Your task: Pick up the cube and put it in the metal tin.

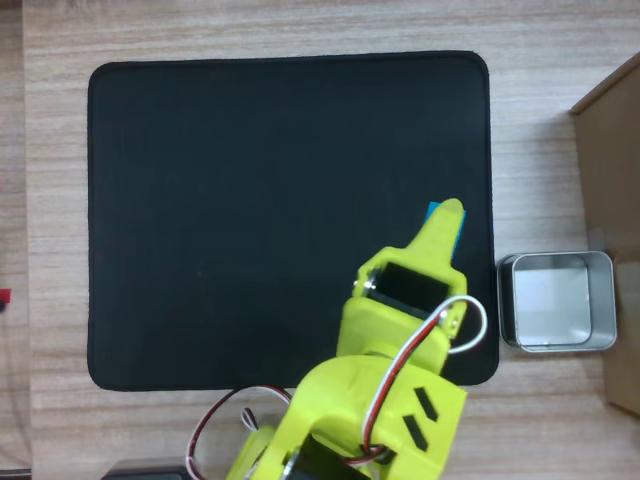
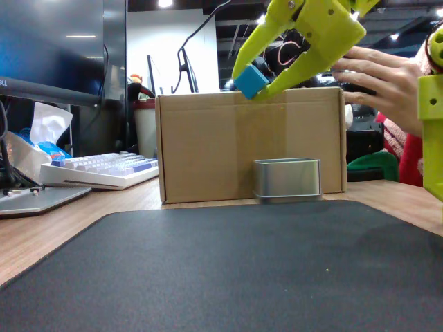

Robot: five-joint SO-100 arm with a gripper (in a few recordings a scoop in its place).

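Note:
My yellow-green gripper is shut on the small cyan-blue cube, holding it high above the black mat in the fixed view. From overhead, just a blue sliver of the cube peeks out beside the gripper, over the mat's right edge. The shiny silver square tin sits on the wooden table just right of the mat, apart from the gripper. In the fixed view the tin stands in front of the cardboard box, below and slightly right of the cube.
A brown cardboard box stands right behind the tin; its edge shows at the right as the box overhead. The black mat covers most of the table. A keyboard lies at the left. A person's hand is behind the arm.

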